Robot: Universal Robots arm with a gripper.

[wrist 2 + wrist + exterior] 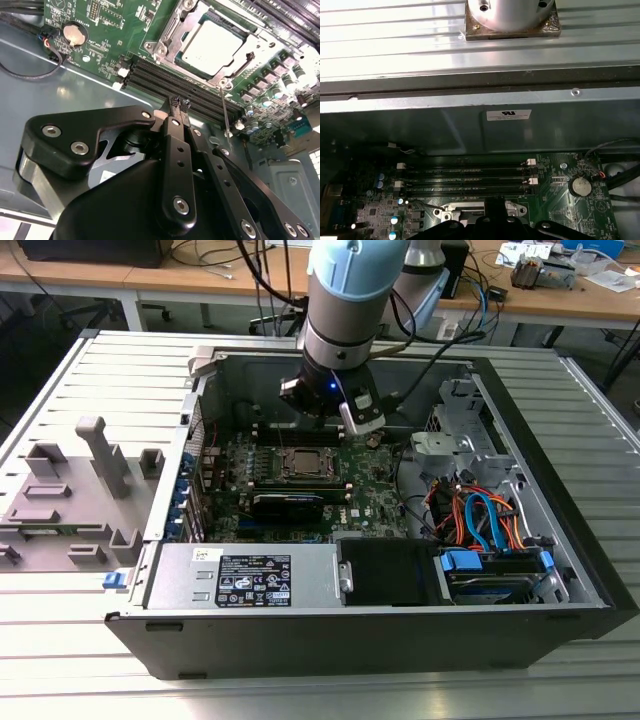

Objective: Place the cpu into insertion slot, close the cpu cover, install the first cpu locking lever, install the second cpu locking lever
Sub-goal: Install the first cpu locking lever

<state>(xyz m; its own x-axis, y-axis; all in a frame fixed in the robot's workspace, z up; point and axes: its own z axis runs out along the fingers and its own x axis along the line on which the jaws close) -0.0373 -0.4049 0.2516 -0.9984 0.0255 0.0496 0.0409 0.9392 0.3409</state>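
The gripper (179,104) hangs inside the open computer case (400,645), its two black fingers pressed tip to tip with nothing between them. In the second wrist view the tips sit just above the long black memory slots (165,80).

Just beyond those slots is the insertion slot (305,464). The cpu (212,42) already lies flat in it, silvery top up, and the cpu cover (169,40) appears to be folded down around it. A thin locking lever (224,107) juts from the socket's near corner across the memory slots, seemingly unlatched, so I judge the work to be at the levers.

Doing that well likely means meeting the rod squarely with the closed fingertips. The push should be down and slightly sideways, so the rod tucks under its hook and does not skid off onto the green board (capacitors crowd the socket's edge).

Farther out, the case lies on its side on a ribbed grey metal table (60,670). A grey moulded fixture (70,505) stands on the exterior view's left. Behind the arm (345,300) are wooden desks (200,285) — strewn with cables.
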